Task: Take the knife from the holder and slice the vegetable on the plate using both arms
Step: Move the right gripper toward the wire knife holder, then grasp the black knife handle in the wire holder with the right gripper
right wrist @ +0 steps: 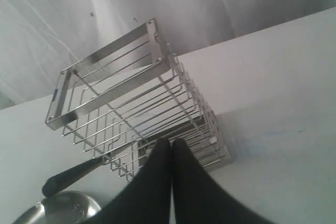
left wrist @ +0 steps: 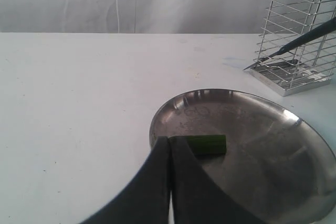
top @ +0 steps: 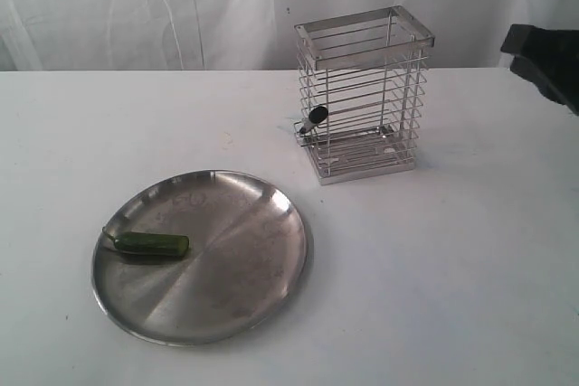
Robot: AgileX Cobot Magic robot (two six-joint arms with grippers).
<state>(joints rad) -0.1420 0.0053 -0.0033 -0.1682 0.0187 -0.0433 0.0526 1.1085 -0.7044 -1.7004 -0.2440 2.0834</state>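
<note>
The knife (top: 314, 117) lies tilted in the wire holder (top: 364, 97), its black handle poking out through the wires low on the holder's left side. The green chili, the vegetable (top: 150, 243), lies on the left part of the steel plate (top: 244, 259). My left gripper (left wrist: 169, 139) is shut and empty, its tips high above the table and well short of the plate. My right gripper (right wrist: 171, 141) is shut and empty, apart from the holder (right wrist: 121, 98) and above the knife (right wrist: 68, 178) handle. The knife (left wrist: 310, 35) also shows in the left wrist view.
A black part of the right arm (top: 546, 59) reaches in at the right edge, level with the holder's top. White table (top: 434, 296) surrounds the plate and holder. A white curtain hangs behind. The left arm is out of the exterior view.
</note>
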